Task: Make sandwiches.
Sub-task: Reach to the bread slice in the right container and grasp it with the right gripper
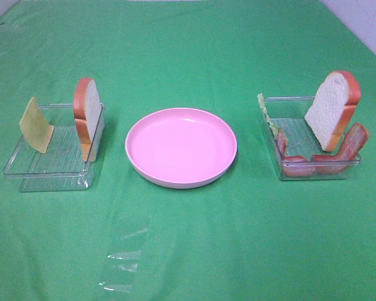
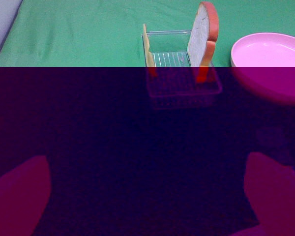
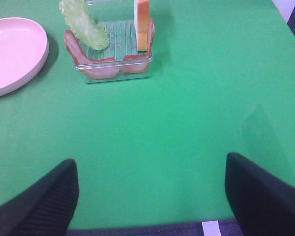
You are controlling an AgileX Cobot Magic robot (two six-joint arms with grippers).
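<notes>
I am looking down on a sandwich that is not yet started: the pink plate (image 1: 180,145) is sitting bare in the middle of the green cloth (image 1: 188,251), and every ingredient is waiting in a clear tray either side of it. In the left tray (image 1: 56,160) the cheese slice (image 1: 36,125) and the left bread slice (image 1: 88,116) are standing on edge against opposite walls, well apart. I judge that is so a finger can slip down on each face. In the right tray (image 1: 296,128) the lettuce leaf (image 1: 267,116) is leaning at the wall nearest the plate, the right bread slice (image 1: 332,110) is propped at the far wall, and the bacon strips (image 1: 338,157) are lying along the front wall. Neither arm is showing in the high view. The left gripper (image 2: 146,157) is hanging back from its tray with its fingers (image 2: 270,196) spread to their widest, though half that view is washing out dark purple. The right gripper (image 3: 150,160) is also gaping wide, its fingers (image 3: 44,201) touching nothing and holding nothing.
</notes>
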